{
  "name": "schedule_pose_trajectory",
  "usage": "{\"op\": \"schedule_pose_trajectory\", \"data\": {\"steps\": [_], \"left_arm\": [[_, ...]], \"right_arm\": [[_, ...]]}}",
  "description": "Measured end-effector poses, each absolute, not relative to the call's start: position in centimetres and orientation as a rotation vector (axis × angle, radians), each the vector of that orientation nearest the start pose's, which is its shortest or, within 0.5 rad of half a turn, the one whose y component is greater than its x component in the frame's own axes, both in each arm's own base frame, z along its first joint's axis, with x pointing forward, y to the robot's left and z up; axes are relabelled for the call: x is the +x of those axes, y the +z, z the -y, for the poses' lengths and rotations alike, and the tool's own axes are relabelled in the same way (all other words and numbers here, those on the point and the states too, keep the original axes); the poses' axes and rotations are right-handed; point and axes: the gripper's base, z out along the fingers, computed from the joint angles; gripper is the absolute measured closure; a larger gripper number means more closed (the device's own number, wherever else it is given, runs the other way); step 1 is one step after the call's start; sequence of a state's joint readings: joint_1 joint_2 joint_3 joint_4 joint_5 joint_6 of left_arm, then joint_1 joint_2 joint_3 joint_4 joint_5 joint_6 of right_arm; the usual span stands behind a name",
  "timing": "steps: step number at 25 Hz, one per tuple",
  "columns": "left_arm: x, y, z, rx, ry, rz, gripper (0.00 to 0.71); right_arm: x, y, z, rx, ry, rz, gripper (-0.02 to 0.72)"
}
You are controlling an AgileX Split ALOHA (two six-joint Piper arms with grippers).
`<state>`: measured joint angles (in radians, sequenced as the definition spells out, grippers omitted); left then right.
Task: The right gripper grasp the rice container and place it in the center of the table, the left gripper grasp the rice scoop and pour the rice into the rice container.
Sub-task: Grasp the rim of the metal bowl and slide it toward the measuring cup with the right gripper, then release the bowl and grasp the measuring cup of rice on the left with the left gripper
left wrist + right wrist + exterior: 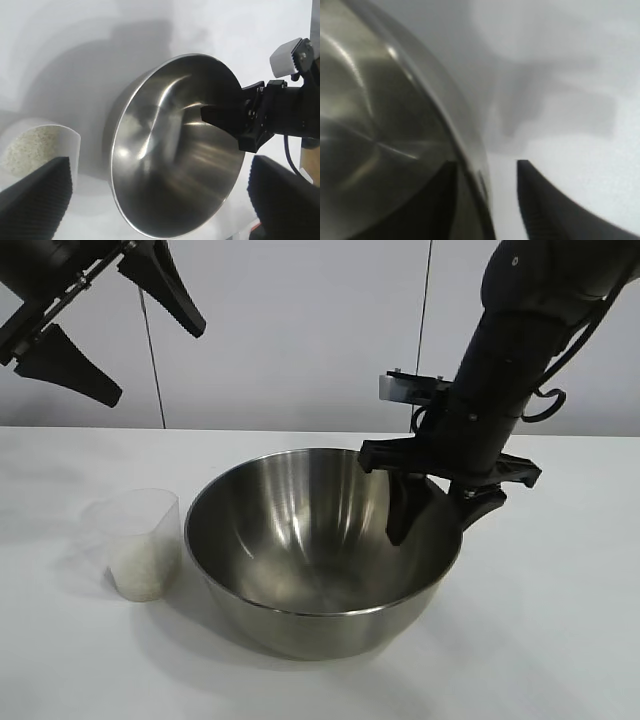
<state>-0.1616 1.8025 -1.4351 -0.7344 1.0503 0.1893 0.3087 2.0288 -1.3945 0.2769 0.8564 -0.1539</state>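
Exterior view: the rice container, a large shiny steel bowl, sits on the white desk about mid-frame, upright, inside bare. The right hand straddles its rim on the right side: one black finger reaches down inside the bowl against the inner wall, the other sits outside the rim. The right arm comes down from the upper right corner.

Right wrist view: the bowl's rim runs between the two fingers, one dark finger inside the bowl, the other outside over the desk. A gap shows between the outer finger and the rim, so the fingers are spread about the rim, not clenched on it. Whether the inner finger touches the wall I cannot tell.

The rice scoop, a small translucent plastic cup, stands upright on the desk just beside the bowl on its left, apart from it by a narrow gap. White rice fills its lower part.

The left hand hangs high in the upper left corner of the exterior view, well above the scoop, fingers spread wide, gripping nothing.

Left wrist view: its two ribbed finger pads stand wide apart at the frame's corners. Between them lie the bowl and the scoop with its grains visible from above. The right hand shows at the bowl's far rim.
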Motion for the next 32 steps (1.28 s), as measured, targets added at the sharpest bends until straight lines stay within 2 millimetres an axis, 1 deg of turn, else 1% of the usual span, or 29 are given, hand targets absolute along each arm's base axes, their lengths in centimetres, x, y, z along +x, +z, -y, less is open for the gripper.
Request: {"op": "schedule_pose_trajectory", "data": {"steps": [1,2,4,6,7,10,11,12,14,15,18,19,21,23,25,27,29,32], "left_arm": [[36.3,27.2,11.3,0.07,-0.963,-2.743,0.025],[36.3,27.2,11.3,0.07,-0.963,-2.743,0.025],[36.3,27.2,11.3,0.07,-0.963,-2.743,0.025],[36.3,27.2,11.3,0.07,-0.963,-2.743,0.025],[36.3,27.2,11.3,0.07,-0.963,-2.743,0.025],[36.3,27.2,11.3,0.07,-0.963,-2.743,0.025],[36.3,27.2,11.3,0.07,-0.963,-2.743,0.025],[36.3,27.2,11.3,0.07,-0.963,-2.743,0.025],[36.3,27.2,11.3,0.07,-0.963,-2.743,0.025],[36.3,27.2,11.3,0.07,-0.963,-2.743,0.025],[36.3,27.2,11.3,0.07,-0.963,-2.743,0.025],[36.3,27.2,11.3,0.07,-0.963,-2.743,0.025],[36.3,27.2,11.3,0.07,-0.963,-2.743,0.025],[36.3,27.2,11.3,0.07,-0.963,-2.743,0.025],[36.3,27.2,11.3,0.07,-0.963,-2.743,0.025],[36.3,27.2,11.3,0.07,-0.963,-2.743,0.025],[36.3,27.2,11.3,0.07,-0.963,-2.743,0.025],[36.3,27.2,11.3,0.07,-0.963,-2.743,0.025]], "right_arm": [[37.9,16.8,-14.1,-0.449,0.36,-2.933,0.097],[38.2,17.9,-14.2,-0.454,0.368,-2.921,0.066],[38.7,20.3,-14.5,-0.455,0.379,-2.895,0.037],[39.4,23.1,-14.6,-0.463,0.369,-2.864,0.026],[39.7,24.2,-14.6,-0.466,0.358,-2.85,0.024],[40.7,27.5,-13.7,-0.457,0.29,-2.804,0.02],[41.0,28.2,-13.0,-0.444,0.262,-2.806,0.02],[41.4,28.9,-11.7,-0.421,0.222,-2.798,0.02],[42.0,29.5,-9.5,-0.366,0.161,-2.792,0.02],[42.4,29.6,-7.7,-0.315,0.127,-2.794,0.02],[42.9,29.6,-3.1,-0.178,0.071,-2.814,0.02],[43.0,29.6,-1.1,-0.117,0.054,-2.819,0.02],[43.0,29.6,1.6,-0.038,0.032,-2.821,0.022],[42.8,29.6,3.4,0.017,0.02,-2.821,0.031],[42.6,29.9,4.2,0.038,0.02,-2.816,0.034],[42.0,30.3,4.2,0.038,0.027,-2.811,0.037],[41.1,30.9,4.1,0.036,0.034,-2.806,0.041],[39.0,32.2,3.9,0.038,0.039,-2.799,0.041]]}}
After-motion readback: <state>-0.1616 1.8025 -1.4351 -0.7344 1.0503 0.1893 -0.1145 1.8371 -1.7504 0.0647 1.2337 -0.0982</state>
